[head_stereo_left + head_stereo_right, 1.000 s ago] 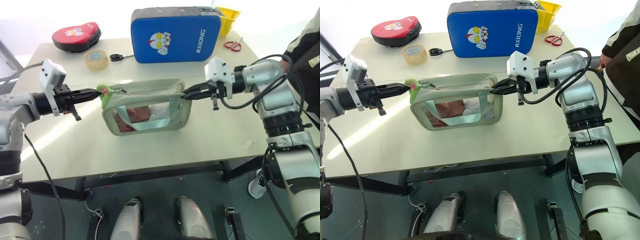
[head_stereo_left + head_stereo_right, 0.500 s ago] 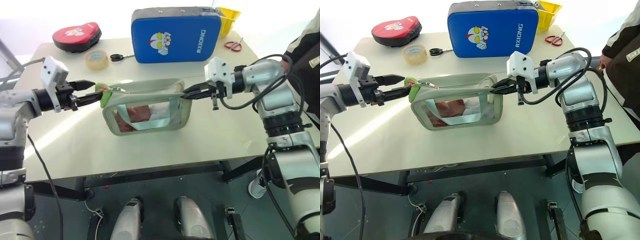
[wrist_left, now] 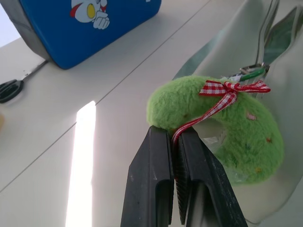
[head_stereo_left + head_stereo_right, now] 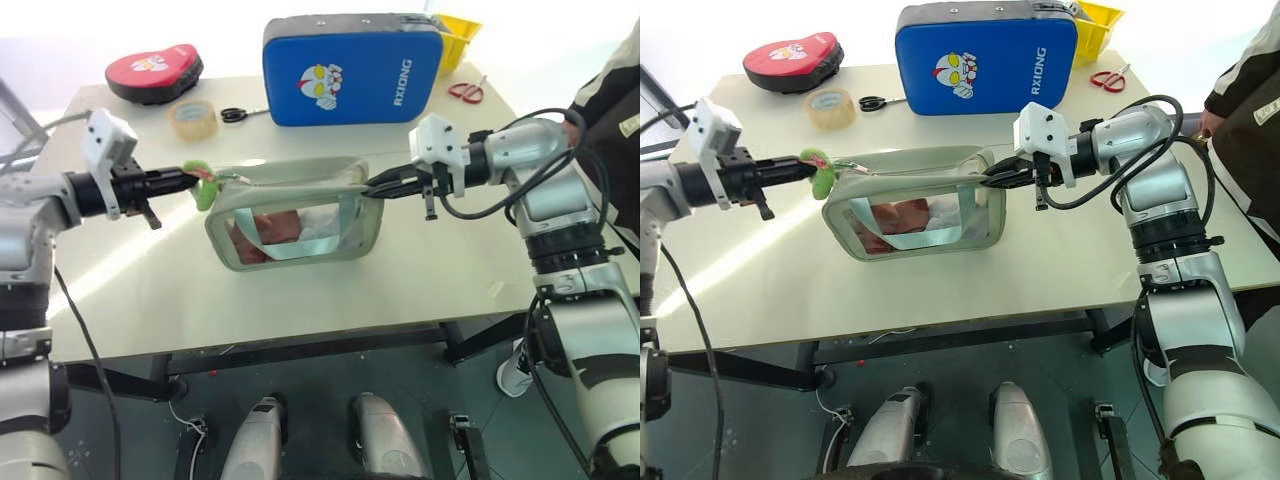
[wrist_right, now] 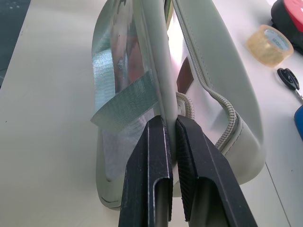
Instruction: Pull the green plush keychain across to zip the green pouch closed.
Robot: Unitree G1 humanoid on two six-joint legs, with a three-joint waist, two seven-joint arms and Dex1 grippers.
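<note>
Pouch sits on the table, in front of the blue pad. Left gripper is pinched on the red ribbon of the green plush keychain at the pouch's left end — right gripper clamps the pouch's right end edge.

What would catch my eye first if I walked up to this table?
Probably the green pouch in the middle of the table, held between two arms: the right gripper is shut on its end, and the left gripper is shut on the green plush keychain. Behind it stands a big blue pad with a cartoon figure.
</note>
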